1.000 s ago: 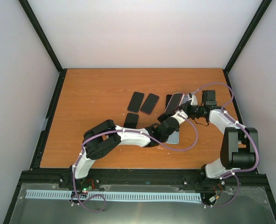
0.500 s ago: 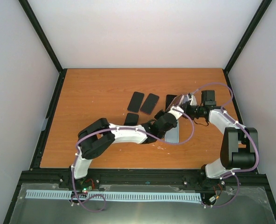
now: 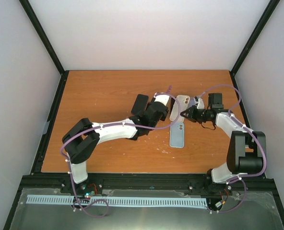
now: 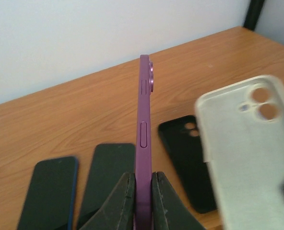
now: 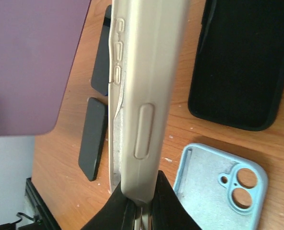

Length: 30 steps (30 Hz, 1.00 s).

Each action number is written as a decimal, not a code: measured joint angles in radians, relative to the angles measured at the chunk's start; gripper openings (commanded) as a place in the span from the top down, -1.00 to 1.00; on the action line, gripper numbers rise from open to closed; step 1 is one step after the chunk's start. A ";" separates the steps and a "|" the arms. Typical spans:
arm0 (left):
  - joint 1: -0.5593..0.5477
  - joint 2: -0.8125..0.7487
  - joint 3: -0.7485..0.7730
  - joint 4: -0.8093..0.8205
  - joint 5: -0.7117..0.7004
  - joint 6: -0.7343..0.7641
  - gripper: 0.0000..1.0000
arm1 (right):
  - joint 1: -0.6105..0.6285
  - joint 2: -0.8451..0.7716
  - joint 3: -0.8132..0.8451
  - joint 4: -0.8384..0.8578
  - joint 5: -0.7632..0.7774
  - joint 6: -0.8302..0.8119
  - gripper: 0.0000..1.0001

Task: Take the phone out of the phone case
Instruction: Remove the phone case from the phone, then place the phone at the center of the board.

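Observation:
A purple phone stands on edge, bare, with my left gripper shut on its lower end. Its flat back fills the upper left of the right wrist view. The cream phone case hangs just to the right of it, apart from the phone, camera holes showing. My right gripper is shut on the case's lower edge. Both are held above the back middle of the table.
A light blue case lies face-up below the grippers. A black case lies behind it. Dark phones lie flat to the left, one with a blue edge. The enclosure's black posts stand at the back corners.
The left gripper closed on the phone, drew it out of the cream case and carried it up and to the back left. The light blue case is uncovered. The right gripper stayed put, holding the case.

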 measured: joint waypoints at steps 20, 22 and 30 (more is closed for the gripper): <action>-0.122 -0.098 -0.113 -0.233 -0.224 0.081 0.99 | -0.246 0.049 0.212 -0.443 0.140 -0.620 0.94; -0.130 -0.079 -0.113 -0.281 -0.240 0.078 0.99 | -0.243 0.049 0.212 -0.504 0.161 -0.684 0.94; -0.161 0.032 -0.101 -0.425 -0.320 0.074 0.99 | -0.243 0.053 0.195 -0.651 0.225 -0.835 0.94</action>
